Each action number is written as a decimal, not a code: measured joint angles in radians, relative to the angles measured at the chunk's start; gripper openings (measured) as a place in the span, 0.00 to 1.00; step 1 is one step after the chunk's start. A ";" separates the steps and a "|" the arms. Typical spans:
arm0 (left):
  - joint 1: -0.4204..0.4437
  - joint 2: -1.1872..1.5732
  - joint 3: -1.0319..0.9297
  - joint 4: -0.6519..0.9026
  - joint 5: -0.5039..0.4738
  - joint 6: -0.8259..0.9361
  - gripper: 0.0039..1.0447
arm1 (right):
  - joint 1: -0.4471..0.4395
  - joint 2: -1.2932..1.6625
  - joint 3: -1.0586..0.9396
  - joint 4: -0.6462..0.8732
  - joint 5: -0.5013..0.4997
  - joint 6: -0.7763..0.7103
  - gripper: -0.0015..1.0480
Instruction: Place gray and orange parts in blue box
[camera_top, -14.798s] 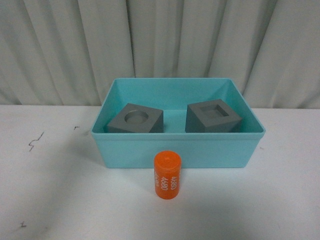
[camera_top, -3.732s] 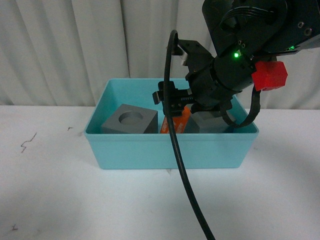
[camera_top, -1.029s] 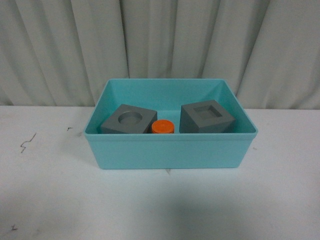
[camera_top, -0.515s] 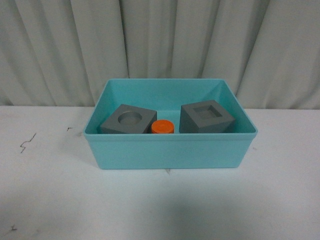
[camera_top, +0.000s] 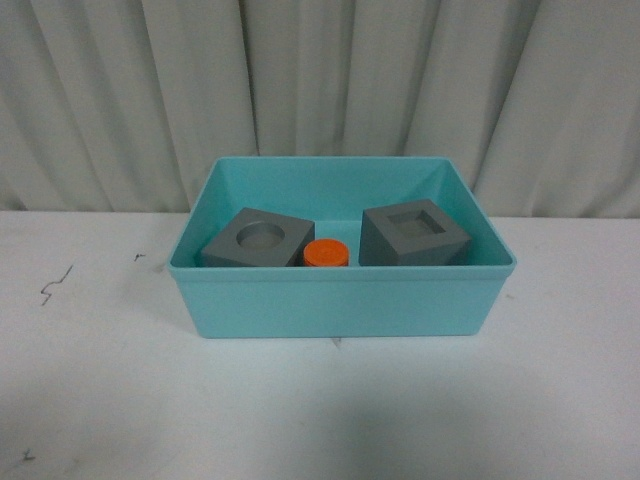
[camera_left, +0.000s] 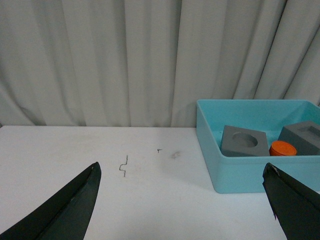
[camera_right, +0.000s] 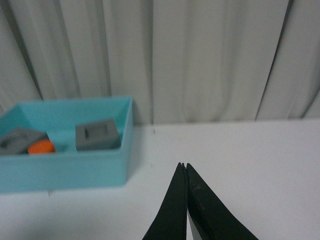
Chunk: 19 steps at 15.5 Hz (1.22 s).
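All three parts sit inside the blue box (camera_top: 340, 290) on the bench (camera_top: 100, 400): two gray cubes, one with a round recess (camera_top: 259, 239) and one with a square recess (camera_top: 413, 233), and one orange cylinder (camera_top: 326, 253) between them. The task looks complete; nothing remains to pick. The left gripper (camera_left: 182, 200) is spread wide, the right gripper (camera_right: 185, 200) closed and empty, both away from the box.

Soft even light, faint shadows, right wrist view blurry
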 joint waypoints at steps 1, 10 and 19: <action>0.000 0.000 0.000 -0.001 0.002 0.000 0.94 | 0.000 -0.004 0.001 0.017 -0.001 0.000 0.02; 0.000 0.000 0.000 0.000 0.001 0.000 0.94 | 0.000 -0.005 0.000 -0.002 0.000 0.000 0.05; 0.000 0.000 0.000 0.000 0.001 0.000 0.94 | 0.000 -0.005 0.000 -0.002 -0.001 0.000 0.95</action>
